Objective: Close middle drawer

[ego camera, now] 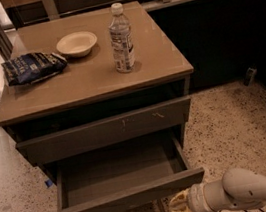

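Note:
The middle drawer [123,201] is pulled far out of the grey-brown cabinet, low in the camera view. Its plain flat front faces me and its smooth grey tray interior [118,169] holds nothing. My gripper [180,205] is at the bottom of the view, just below the drawer front's right end and close to its corner. My pale arm [249,192] reaches in from the lower right. I cannot see whether the gripper touches the drawer.
Above the open drawer is a taller drawer front with pale scratch marks [106,130], slightly out. On the cabinet top [88,82] stand a water bottle [121,39], a white bowl [77,43] and a blue chip bag [33,67]. Speckled floor [233,127] lies to the right.

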Action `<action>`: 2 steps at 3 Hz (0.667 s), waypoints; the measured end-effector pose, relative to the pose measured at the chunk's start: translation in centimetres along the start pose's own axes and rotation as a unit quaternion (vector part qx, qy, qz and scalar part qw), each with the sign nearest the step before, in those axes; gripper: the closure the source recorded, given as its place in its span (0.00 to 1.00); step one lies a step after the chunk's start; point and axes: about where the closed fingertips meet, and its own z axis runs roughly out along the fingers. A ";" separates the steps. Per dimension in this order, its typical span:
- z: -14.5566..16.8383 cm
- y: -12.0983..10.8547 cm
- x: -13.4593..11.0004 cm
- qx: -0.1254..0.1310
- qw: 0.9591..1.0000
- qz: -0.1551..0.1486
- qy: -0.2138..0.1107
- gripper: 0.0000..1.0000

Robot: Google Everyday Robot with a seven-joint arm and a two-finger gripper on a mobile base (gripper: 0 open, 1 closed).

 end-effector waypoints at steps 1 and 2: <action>0.3 -2.0 -0.2 0.025 0.999 -0.023 0.002 1.00; 0.6 -3.9 -0.1 0.051 0.998 -0.040 0.005 1.00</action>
